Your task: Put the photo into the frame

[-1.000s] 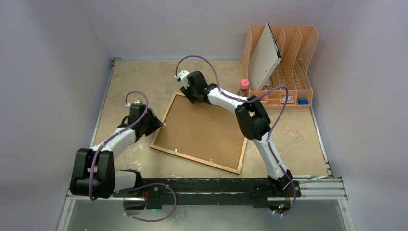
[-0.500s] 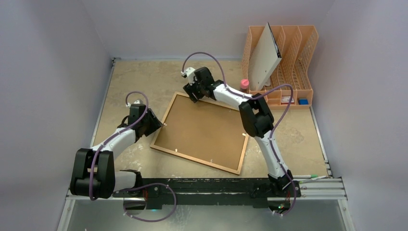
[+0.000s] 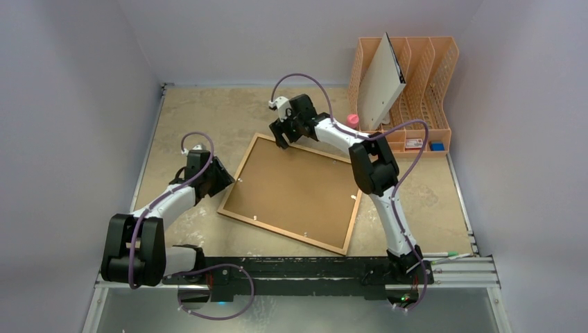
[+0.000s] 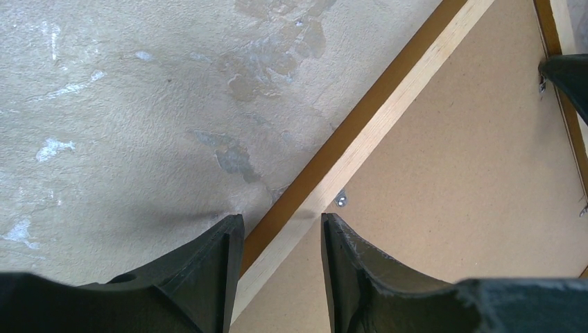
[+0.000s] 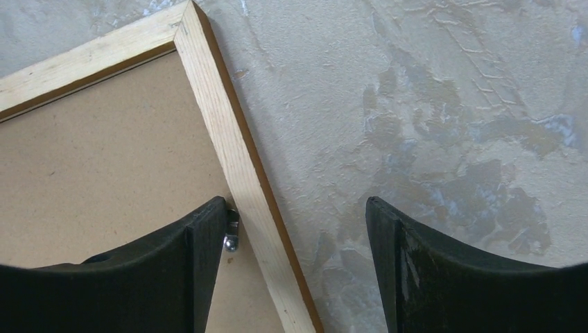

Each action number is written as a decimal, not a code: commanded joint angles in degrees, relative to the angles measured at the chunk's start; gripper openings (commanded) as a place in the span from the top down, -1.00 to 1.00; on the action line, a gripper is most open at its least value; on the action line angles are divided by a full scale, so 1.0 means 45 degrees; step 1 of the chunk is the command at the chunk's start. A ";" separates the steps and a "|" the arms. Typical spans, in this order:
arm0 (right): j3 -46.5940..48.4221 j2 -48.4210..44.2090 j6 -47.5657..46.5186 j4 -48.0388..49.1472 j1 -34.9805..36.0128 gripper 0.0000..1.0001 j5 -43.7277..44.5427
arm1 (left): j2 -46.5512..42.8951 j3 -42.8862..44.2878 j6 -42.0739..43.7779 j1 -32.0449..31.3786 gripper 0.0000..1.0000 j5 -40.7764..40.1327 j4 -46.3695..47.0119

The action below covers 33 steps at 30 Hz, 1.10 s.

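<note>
Right tool spread, straddling the frame's far rail.

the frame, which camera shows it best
Top external: the whole frame lies back-up on the table, all four edges visible. Left wrist shows only one rail between the gripper's fingers; right wrist shows one corner and a clip.

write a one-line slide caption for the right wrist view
Right gripper open astride the wooden edge of the face-down frame, one finger by a metal clip.
</note>
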 commanded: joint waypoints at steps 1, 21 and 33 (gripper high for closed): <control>-0.0430 -0.0637 0.0075 -0.1055 0.0031 -0.51 -0.0349 | -0.0195 -0.0083 0.0196 -0.0058 0.06 -0.0189 0.0189; -0.0520 -0.0395 0.0409 -0.0919 0.0019 0.23 0.1451 | -0.0135 -0.0096 0.0213 -0.0064 0.07 -0.0214 0.0211; -0.0432 -0.0976 0.0996 -0.0317 -0.0008 0.66 0.0633 | -0.0258 0.0073 0.0196 -0.0060 0.06 -0.0253 0.0087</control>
